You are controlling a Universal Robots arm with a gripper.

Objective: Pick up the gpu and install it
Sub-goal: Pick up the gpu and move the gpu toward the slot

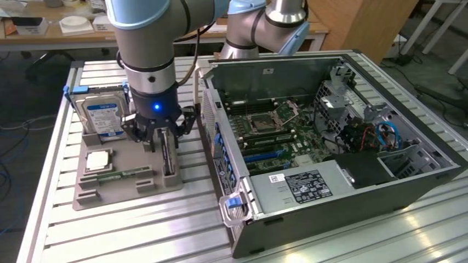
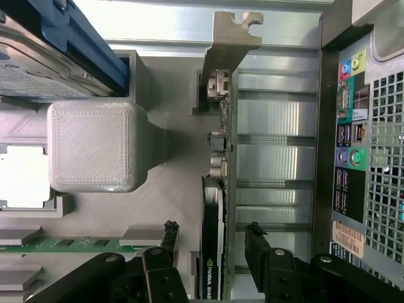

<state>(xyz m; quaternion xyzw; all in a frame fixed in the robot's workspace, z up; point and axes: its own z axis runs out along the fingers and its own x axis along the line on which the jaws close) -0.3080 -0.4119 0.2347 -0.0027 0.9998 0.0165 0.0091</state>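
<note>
The gripper hangs over the grey tray beside the open computer case, its 2 fingers spread apart on either side of the gpu. The card stands on edge in the tray beside the case, not yet gripped. Pickup and installation both appear undone.
</note>
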